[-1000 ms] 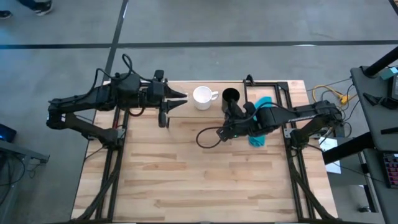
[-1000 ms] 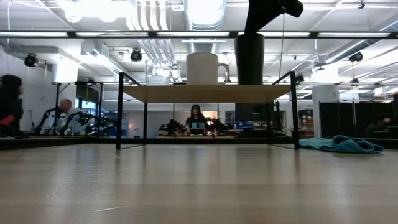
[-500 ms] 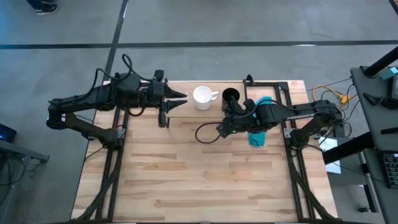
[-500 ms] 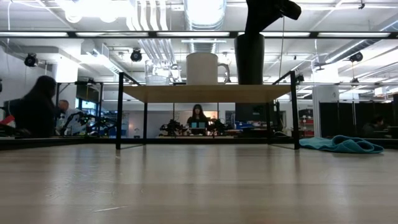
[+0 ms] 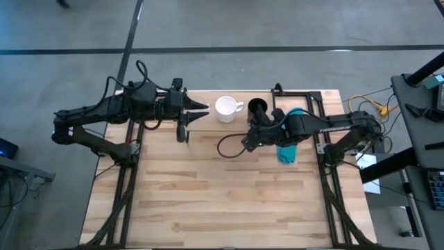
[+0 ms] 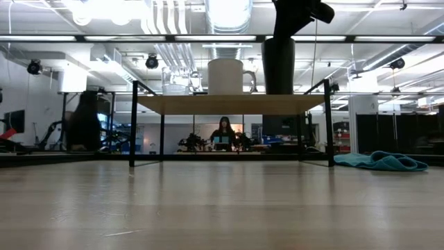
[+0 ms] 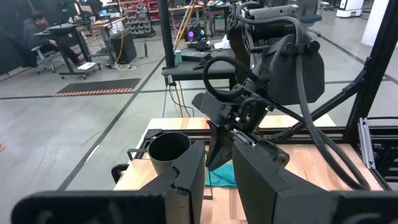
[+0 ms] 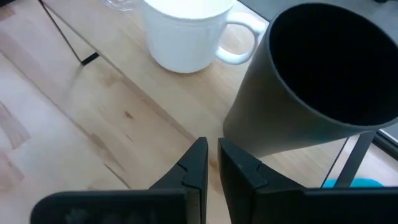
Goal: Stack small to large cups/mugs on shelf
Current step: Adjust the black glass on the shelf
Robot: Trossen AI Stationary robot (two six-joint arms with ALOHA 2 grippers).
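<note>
Standing on the shelf (image 6: 229,104), we see the black cup (image 6: 278,65) beside the white mug (image 6: 225,76); our right gripper (image 8: 211,163), fingers nearly closed and empty, sits just beside the cup.

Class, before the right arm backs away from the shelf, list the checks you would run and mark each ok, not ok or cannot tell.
1. Black cup upright on the shelf: ok.
2. White mug upright beside it: ok.
3. Right end effector free of the black cup: ok, fingers nearly shut beside it.
4. Small glass cup upright in the row: cannot tell.
5. Left end effector apart from the mug: ok.
</note>
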